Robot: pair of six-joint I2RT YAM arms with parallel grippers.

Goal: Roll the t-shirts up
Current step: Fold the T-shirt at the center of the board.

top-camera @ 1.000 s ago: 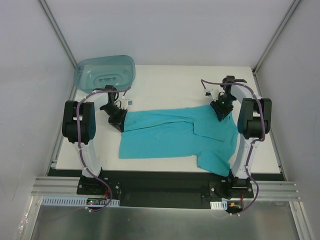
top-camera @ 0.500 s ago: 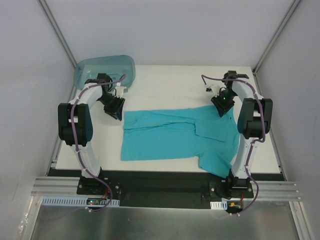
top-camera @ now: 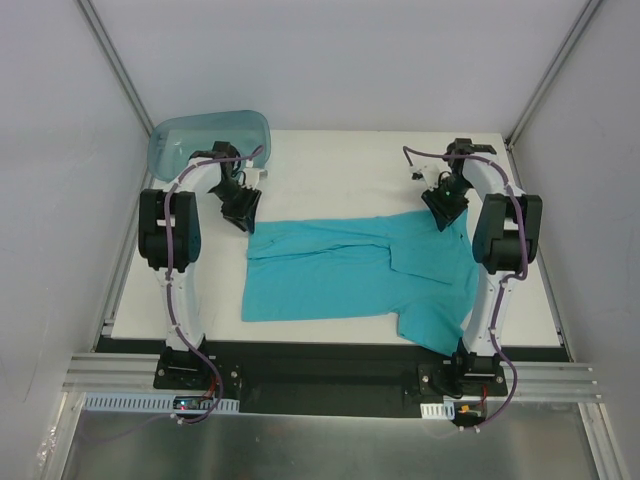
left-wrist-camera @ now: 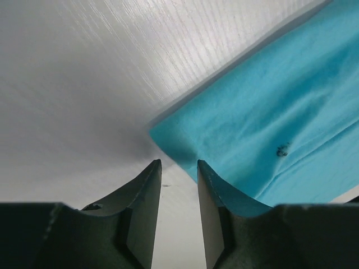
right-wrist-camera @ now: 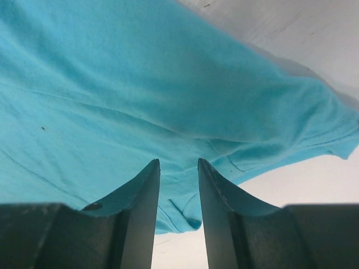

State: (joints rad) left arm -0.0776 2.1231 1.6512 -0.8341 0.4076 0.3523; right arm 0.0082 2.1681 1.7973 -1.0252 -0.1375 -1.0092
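translucent blue-green rigid plastic tub is sitting at the far left corner of the white table; left gripper is hanging between the tub and the plain teal short-sleeved fabric t-shirt, right at the shirt's far left corner; left wrist view: its fingers are standing slightly apart with a narrow gap, nothing in it, tips pointing at the corner of the fabric and just short of it, bare table under them, can't tell whether the right-hand tip is touching the cloth; shirt is lying flat and unrolled across the middle of the table, long axis running left to right, straight hem end at the left, sleeve end at the right, one sleeve reaching toward the near edge beside the right arm's base; right gripper is hovering over the shirt's far right end, near the far edge of the fabric; right wrist view: teal cloth is filling most of the frame below the fingers, same narrow gap, jaws parted, nothing clamped between them
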